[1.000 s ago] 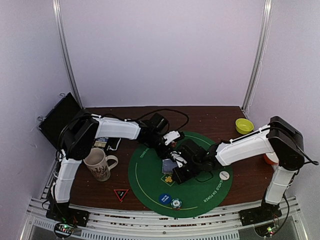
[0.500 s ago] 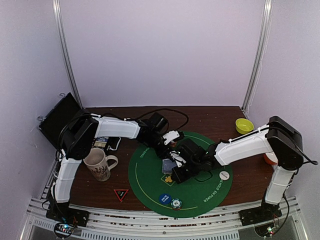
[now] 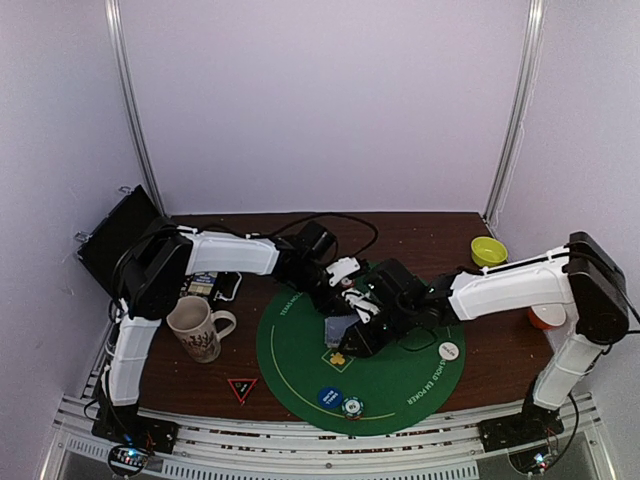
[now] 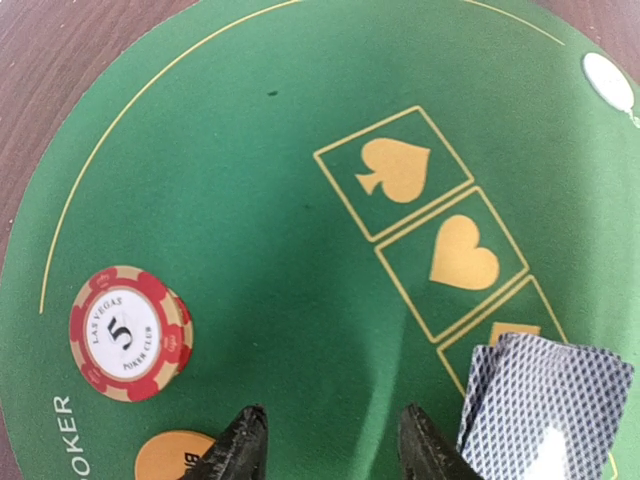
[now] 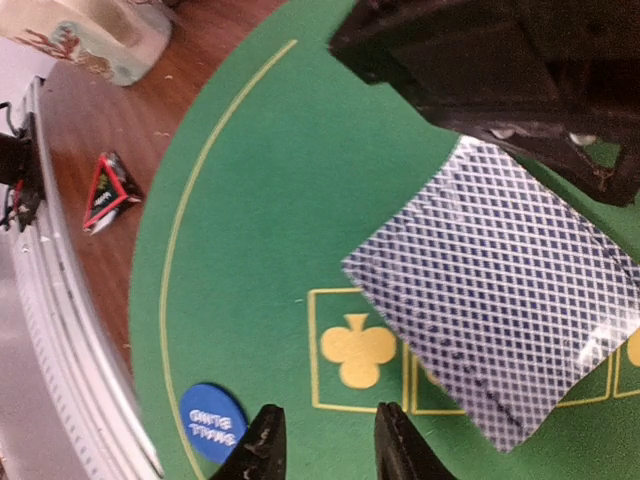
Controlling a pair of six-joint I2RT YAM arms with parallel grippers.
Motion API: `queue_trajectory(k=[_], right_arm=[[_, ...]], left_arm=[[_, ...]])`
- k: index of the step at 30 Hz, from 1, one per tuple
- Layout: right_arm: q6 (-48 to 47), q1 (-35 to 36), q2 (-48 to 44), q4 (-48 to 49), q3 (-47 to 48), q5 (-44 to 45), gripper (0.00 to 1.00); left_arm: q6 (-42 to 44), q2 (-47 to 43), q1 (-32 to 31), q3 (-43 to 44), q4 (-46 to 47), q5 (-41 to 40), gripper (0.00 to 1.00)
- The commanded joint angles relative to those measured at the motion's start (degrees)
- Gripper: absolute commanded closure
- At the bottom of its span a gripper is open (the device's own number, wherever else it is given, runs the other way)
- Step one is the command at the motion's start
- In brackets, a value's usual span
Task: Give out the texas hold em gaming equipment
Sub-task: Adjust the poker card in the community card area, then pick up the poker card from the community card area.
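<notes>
Top external view: both arms reach in over the middle of the round green mat [image 3: 290, 350], their wrists close together above the cards [image 3: 338, 328].
Cards: a small pile, backs up, lies on the mat across the printed suit squares. It is between neither pair of fingers, and probably sits at the centre so that either arm can reach it.
Left gripper [image 4: 335, 452]: fingers spread with only bare felt between them. It hangs low over the mat, with the cards just off to one side.
Right gripper [image 5: 328, 448]: fingers a little apart and holding nothing. It points at the club square, just beside the near edge of the cards.
Red-and-white chips [image 4: 130, 332]: a short stack stands upright near the mat's rim, with the orange button [image 4: 180, 462] just beside it. This looks like one player's place.
Blue button [image 5: 213, 422]: lies flat near the front rim, next to the teal-and-white chips [image 3: 352, 407]. This looks like a second place.
White button [image 3: 449, 350]: lies alone toward the right rim.
Mug [image 3: 200, 330]: stands off the mat to the left, out of the way.
Yellow bowl [image 3: 488, 251]: sits off the mat at the far right.
Step in hand: likely dealing cards from the pile, since both empty grippers crowd it.
Risk: the arms are close enough to bump, and thin cards are hard to lift off felt.
</notes>
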Motion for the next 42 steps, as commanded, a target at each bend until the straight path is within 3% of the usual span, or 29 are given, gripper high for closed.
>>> queue_trajectory(k=[1,5,8,10,11,12,15,17,21,34,42], right_arm=[[-7.6,0.07,-7.07,-6.88,2.31,-6.44,0.57],[-14.71,-0.09,-9.67,-14.14,6.53,-0.99,0.31],[-21.99,-1.87,-10.61,-14.26,7.51,0.62,0.22],[-26.98,-3.35,-11.22,-11.94,6.77,0.81,0.13],[-29.68,-4.0,-11.37,-10.68,6.36,1.3,0.03],[-31.62,-4.62,-11.44,-8.73,5.76,2.06,0.0],[-38.53,-6.48,-9.43,-5.6,5.54,3.96,0.0],[-43.59,-7.44,-5.76,-8.91,8.06,4.05,0.0],[-54.5,-9.33,0.97,-19.76,14.43,-6.42,0.0],[-57.91,-12.09,6.59,-14.19,13.58,-10.72,0.0],[-59.02,-12.09,10.2,-15.07,14.43,-9.98,0.0]], left_arm=[[1.3,-4.76,0.27,-0.67,0.35,2.29,0.52],[0.14,-6.87,0.82,-0.27,0.25,0.52,0.5],[-2.93,-8.69,2.45,0.27,-1.19,-2.62,0.46],[-6.14,-10.79,4.06,-0.88,-1.46,-3.29,0.42],[-7.35,-12.29,4.77,-2.52,-1.32,-3.74,0.35],[-8.36,-13.95,5.25,-4.07,-0.76,-4.01,0.3],[-10.16,-19.11,5.72,-9.21,1.17,-5.87,0.19],[-10.94,-22.12,5.86,-11.87,1.71,-7.18,0.13],[-10.77,-25.69,5.94,-16.35,2.19,-8.86,0.1],[-6.15,-26.9,6.1,-21.62,1.64,-8.74,0.09],[-5.55,-26.9,7.14,-21.52,1.71,-7.39,0.02]])
